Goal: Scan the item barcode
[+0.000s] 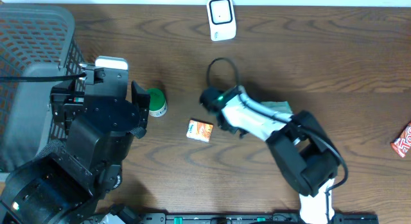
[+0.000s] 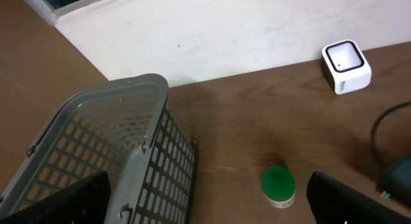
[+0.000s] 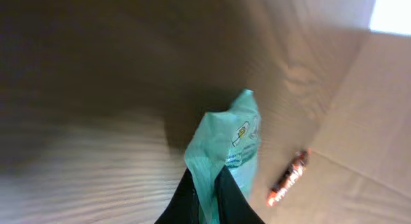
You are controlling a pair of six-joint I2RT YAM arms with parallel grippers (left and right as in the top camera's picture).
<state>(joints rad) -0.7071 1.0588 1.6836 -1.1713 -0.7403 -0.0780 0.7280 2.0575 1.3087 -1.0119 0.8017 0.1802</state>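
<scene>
Right claw (image 3: 204,197) closed, pinching green pouch (image 3: 230,144) by one end, long axis running away from the fingers | scanner (image 1: 220,18) stood at far edge of counter (image 1: 334,51), far and left of held pouch | left claw (image 2: 205,185) wide, empty, near green-lidded jar (image 2: 277,184) | barcode not made out; overhead, arm hid most of pouch.

1. Upper left: grey mesh basket (image 1: 38,38) on dark wooden table (image 1: 321,51).
2. Left of centre: green-lidded jar (image 1: 156,101).
3. Centre: orange packet (image 1: 200,130), lying flat, near the jar.
4. Right edge: red snack wrapper (image 1: 402,140), partly cropped.
</scene>
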